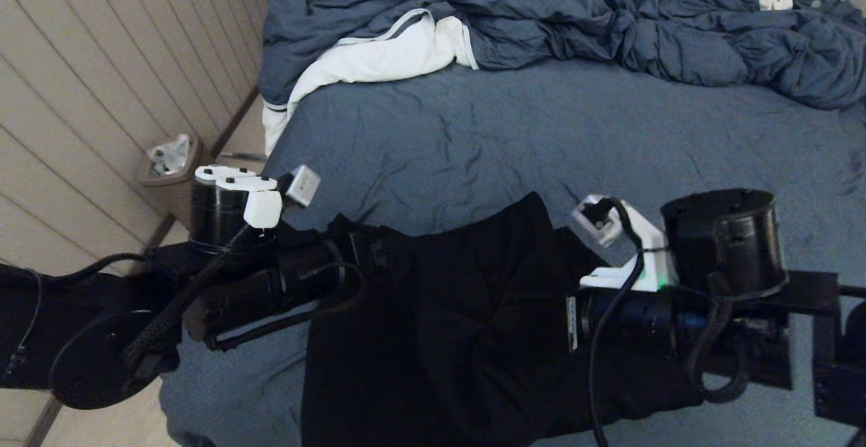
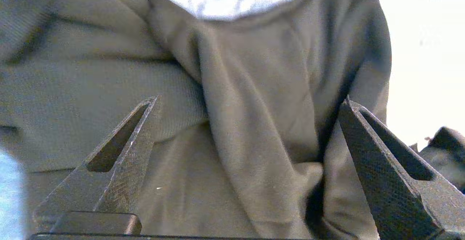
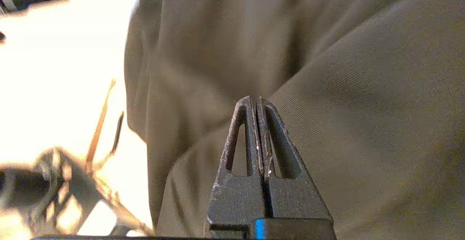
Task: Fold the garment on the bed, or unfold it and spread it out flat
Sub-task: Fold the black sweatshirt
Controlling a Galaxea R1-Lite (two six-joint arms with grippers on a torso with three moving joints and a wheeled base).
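The black garment is bunched in a heap at the near edge of the bed (image 1: pixel 507 136), between my two arms, and rises to a peak on its right side. My left gripper (image 2: pixel 250 100) is open, its fingers (image 2: pixel 145 123) spread wide with folds of the garment (image 2: pixel 254 123) right in front of them. My right gripper (image 3: pixel 255 97) is shut, and creases of the garment (image 3: pixel 363 105) run into its tips as if a fold is pinched there. In the head view both sets of fingers are lost against the black cloth.
A rumpled blue-grey comforter (image 1: pixel 541 21) and a white cloth (image 1: pixel 379 55) lie along the far side of the bed. A waste bin (image 1: pixel 169 163) stands on the floor by the panelled wall, left of the bed's edge.
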